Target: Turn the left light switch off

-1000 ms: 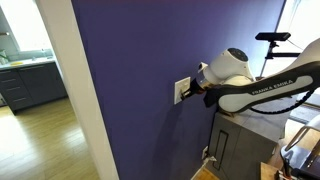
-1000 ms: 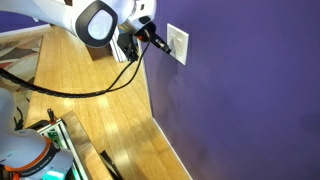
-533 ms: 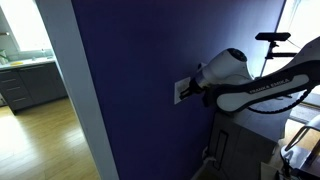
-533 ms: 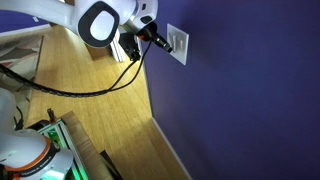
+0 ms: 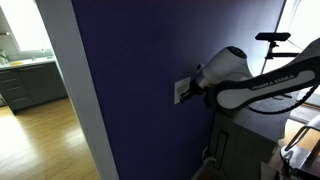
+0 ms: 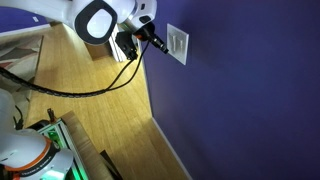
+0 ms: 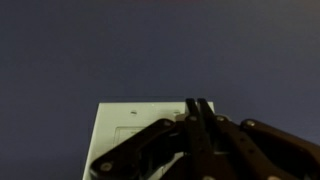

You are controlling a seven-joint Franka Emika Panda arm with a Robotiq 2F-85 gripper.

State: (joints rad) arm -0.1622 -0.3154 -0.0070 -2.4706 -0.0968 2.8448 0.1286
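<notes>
A small white switch plate is mounted on the purple wall; it also shows in an exterior view and in the wrist view. The left light switch is the plate's left half; its rocker is mostly hidden by the fingers. My gripper is slightly open, fingers close together with nothing between them, tips at the plate's upper edge right of its middle. In an exterior view the fingertips touch or almost touch the plate's near side. The same contact shows in an exterior view.
The purple wall fills the space around the plate. A white door frame stands along the wall's edge, with a kitchen beyond. A black cable hangs from the arm over the wooden floor. A cabinet stands below the arm.
The arm has drawn back slightly from the wall and plate over the last second. The gripper has begun to open.
</notes>
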